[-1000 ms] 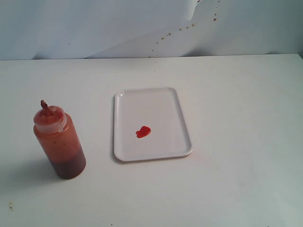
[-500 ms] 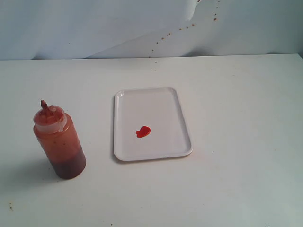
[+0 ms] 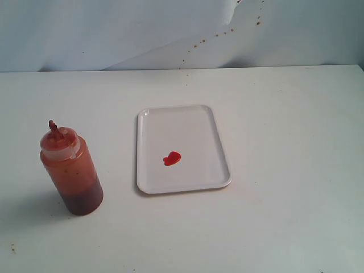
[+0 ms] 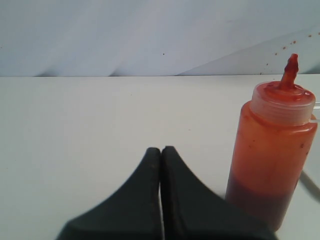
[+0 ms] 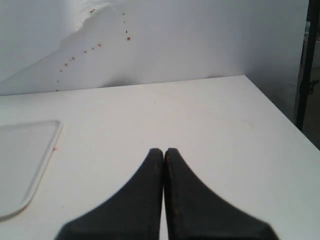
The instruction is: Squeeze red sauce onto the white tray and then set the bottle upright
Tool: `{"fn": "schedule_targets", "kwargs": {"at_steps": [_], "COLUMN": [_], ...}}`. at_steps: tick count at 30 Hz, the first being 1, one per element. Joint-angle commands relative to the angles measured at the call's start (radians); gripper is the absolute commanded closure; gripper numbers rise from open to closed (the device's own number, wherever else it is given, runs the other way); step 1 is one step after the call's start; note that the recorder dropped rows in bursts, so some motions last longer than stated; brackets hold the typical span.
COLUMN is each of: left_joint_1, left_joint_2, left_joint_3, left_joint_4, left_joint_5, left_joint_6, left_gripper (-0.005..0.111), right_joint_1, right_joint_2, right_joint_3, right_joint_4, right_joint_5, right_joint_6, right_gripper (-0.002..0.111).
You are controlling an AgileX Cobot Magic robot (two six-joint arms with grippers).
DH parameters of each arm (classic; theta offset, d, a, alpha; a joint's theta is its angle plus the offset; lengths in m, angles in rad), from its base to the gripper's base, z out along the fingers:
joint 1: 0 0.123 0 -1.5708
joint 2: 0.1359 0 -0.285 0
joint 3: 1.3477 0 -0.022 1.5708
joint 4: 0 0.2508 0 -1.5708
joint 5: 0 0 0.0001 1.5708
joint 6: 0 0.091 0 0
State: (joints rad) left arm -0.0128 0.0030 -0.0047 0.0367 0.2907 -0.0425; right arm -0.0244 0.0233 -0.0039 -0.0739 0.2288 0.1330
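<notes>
The left claw (image 4: 160,149), jaws together and empty, lay near the upright bottle (image 4: 270,155), nearer it than the right claw (image 5: 163,150), likewise closed.

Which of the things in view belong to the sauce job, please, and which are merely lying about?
Belong to the job: bottle, standing upright; white tray; red sauce on the tray.
Just there: reddish-brown specks on the backdrop; table.

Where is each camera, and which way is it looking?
Outside camera: high up, looking down at bottle, tray, sauce; no robot shows.
Left wrist camera: low, facing the wall; shut left hand, bottle.
Right wrist camera: low, facing the wall; shut right hand, tray corner.
Shared: outside and left see the bottle; outside and right, the tray.
</notes>
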Motion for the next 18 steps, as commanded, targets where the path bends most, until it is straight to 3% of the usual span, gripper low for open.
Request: {"fn": "schedule_targets", "kwargs": {"at_steps": [1,18], "left_joint_1": [-0.005,-0.005], "left_joint_2": [-0.003,-0.003], "left_joint_3": [0.005,0.005], "left_joint_4": [-0.001,-0.001], "left_joint_5": [-0.005,-0.005], "left_joint_6": [-0.001,-0.001], "left_gripper": [0.107,0.107], "right_joint_1": [-0.006,-0.006], "right_joint_2": [-0.006,-0.006], "right_joint_3": [0.004,0.004], "right_joint_4": [0.033,0.033], "right_joint_5": [0.070,0.106], "right_joint_6": [-0.006,-0.021], "right_gripper": [0.108,0.108]}}
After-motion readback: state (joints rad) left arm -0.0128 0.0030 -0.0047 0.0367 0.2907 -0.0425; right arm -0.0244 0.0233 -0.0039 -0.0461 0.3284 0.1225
